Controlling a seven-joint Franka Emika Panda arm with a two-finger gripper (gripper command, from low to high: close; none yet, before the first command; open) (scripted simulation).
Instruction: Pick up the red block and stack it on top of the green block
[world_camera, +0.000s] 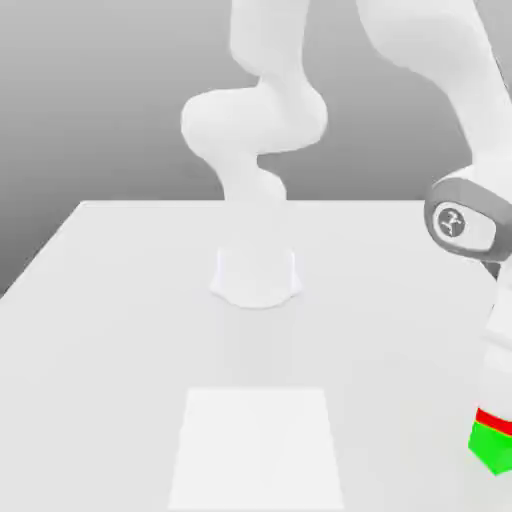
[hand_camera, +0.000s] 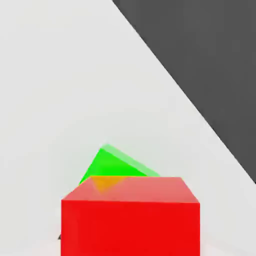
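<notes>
Red showed as a thin band at the far lower corner on the exterior view's right, where the red block (world_camera: 492, 421) sat directly on top of the green block (world_camera: 491, 447), the two touching and stacked near the front edge of the white tabletop (world_camera: 130, 330). The white arm (world_camera: 440, 80) swept down from the upper part of that view, past a grey-ringed joint (world_camera: 462, 224), and its lower end stood straight over the stack, covering the upper part of the red cube (so how the fingers stood, and whether they had hold of anything, could not be told). In the hand view the red block (hand_camera: 131, 225) lay very close, its front face broad and its top face slanting away, and the green block (hand_camera: 111, 165) showed as a tilted wedge past its far edge, the two overlapping in a small orange patch. Pale tabletop (hand_camera: 60, 85) spread around them, and a dark grey area (hand_camera: 210, 55) lay beyond the tabletop's diagonal edge. Out in the middle of the tabletop, well apart from the blocks, stood the arm's round white base (world_camera: 256, 280), with a faint lighter rectangle (world_camera: 258, 445) nearer the front.
</notes>
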